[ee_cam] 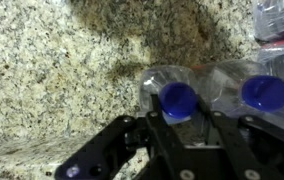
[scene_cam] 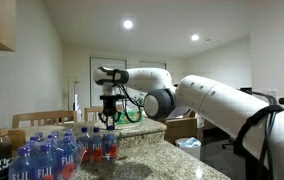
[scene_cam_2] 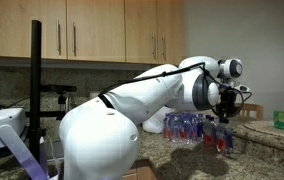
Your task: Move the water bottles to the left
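The wrapped pack (scene_cam: 37, 160) reads "FIJI"; red labels of the water bottles (scene_cam: 97, 146) are unreadable. The gripper (scene_cam: 109, 122) hangs above them; it is closed on a blue cap.

The speckled grey-brown granite countertop (ee_cam: 52, 60) is showing a polished, faintly shiny face. The small clear plastic water bottles (ee_cam: 214, 88) are glinting, their blue caps (ee_cam: 177, 98) looking smooth. The white arm shell (scene_cam: 222, 105) is gleaming glossy, and the tan wooden cabinets (scene_cam_2: 92, 30) are looking satin-smooth.
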`<control>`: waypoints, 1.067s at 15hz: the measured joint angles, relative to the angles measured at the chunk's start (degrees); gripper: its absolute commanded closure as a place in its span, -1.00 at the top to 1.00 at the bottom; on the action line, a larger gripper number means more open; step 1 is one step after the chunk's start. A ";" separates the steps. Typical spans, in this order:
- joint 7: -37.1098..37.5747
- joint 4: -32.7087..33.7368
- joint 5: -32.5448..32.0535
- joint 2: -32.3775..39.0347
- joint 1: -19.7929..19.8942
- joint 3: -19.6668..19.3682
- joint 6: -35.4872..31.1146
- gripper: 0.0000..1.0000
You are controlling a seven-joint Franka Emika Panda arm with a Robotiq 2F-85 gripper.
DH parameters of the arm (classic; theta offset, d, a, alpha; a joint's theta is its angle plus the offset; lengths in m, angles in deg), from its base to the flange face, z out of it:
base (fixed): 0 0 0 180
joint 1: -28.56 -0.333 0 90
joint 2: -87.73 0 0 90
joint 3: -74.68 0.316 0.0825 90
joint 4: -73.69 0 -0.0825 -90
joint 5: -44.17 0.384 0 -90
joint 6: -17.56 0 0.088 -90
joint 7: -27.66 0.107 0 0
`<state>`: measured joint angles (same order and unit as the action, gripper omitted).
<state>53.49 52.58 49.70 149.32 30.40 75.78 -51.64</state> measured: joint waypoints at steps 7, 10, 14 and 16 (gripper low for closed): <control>-4.79 -0.01 -1.69 -0.05 -2.01 -0.96 -0.09 -0.81; -5.40 0.00 -1.85 -0.05 -2.28 -1.09 -0.40 -0.81; -5.40 -0.01 -1.85 -0.05 -2.18 -1.09 -1.06 -0.81; -5.40 -0.02 -1.85 -0.05 -2.11 -1.09 -1.19 0.23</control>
<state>48.08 52.56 47.86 149.28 28.29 74.68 -52.83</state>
